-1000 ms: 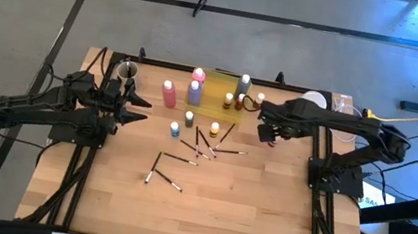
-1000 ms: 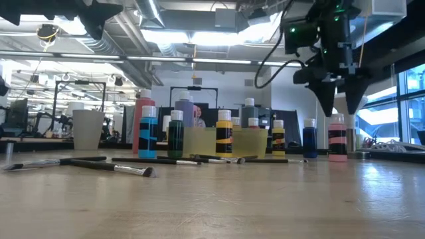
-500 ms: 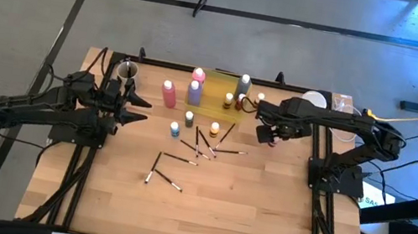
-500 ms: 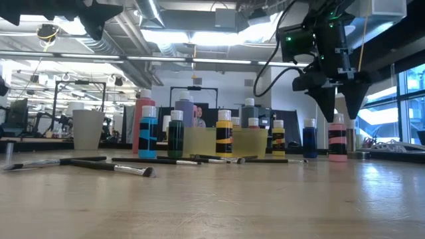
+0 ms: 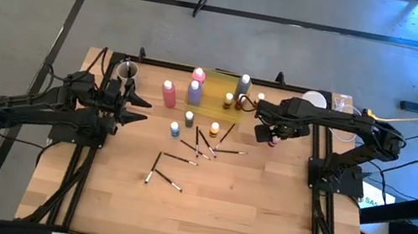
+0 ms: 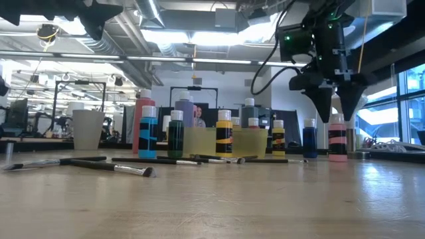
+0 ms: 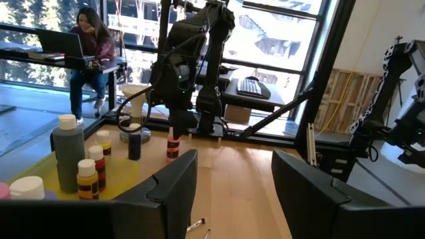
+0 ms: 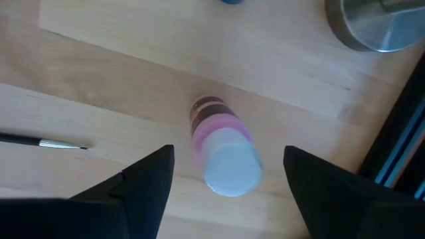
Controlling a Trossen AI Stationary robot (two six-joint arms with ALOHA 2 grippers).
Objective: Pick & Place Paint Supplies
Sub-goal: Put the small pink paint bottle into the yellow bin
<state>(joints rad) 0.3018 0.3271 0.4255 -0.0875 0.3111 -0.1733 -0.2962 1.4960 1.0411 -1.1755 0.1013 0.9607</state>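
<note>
Hovering released directly above the small pink bottle (image 8: 222, 153), the right tool (image 8: 229, 174) should descend centred, fingers straddling its white cap, before clenching.

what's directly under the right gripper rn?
A small pink white-capped bottle stands upright on the bare wood table, directly below the right gripper, between its open jaws and untouched. The bottle's base isn't hidden by its own cap.
</note>
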